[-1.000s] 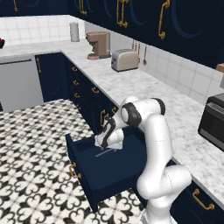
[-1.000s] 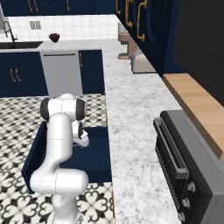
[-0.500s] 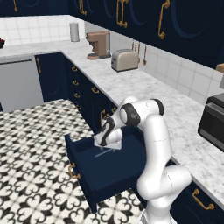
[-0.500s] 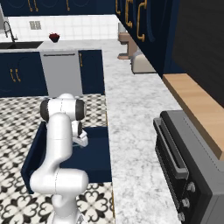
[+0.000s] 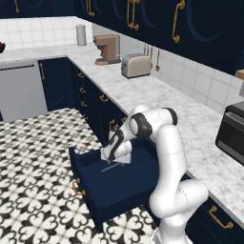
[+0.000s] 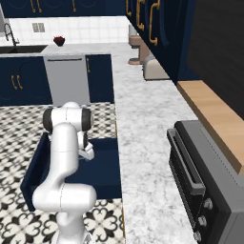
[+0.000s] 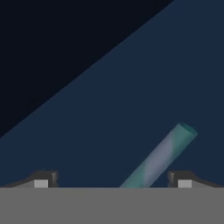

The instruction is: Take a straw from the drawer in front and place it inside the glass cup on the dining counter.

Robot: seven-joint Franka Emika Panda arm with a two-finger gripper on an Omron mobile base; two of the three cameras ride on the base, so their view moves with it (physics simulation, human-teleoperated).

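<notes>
Dark finger tips of our gripper (image 7: 113,179) stand wide apart, clamping nothing, low inside the open drawer (image 5: 119,188). Between them lies the straw (image 7: 159,157), a pale blue-green stick slanting across the navy drawer floor; contact we cannot tell.

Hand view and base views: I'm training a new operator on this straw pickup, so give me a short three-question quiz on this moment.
1. True or false: the gripper is shut on the straw.
2. Where does the straw lie? A) on the wall counter B) on the floor of the open drawer C) beside the toaster
3. Fill in: in the hand view, the straw lies ____ the two fingertips.

Key:
1. False: the jaws stand wide open, straw ungripped.
2. B
3. between
</notes>
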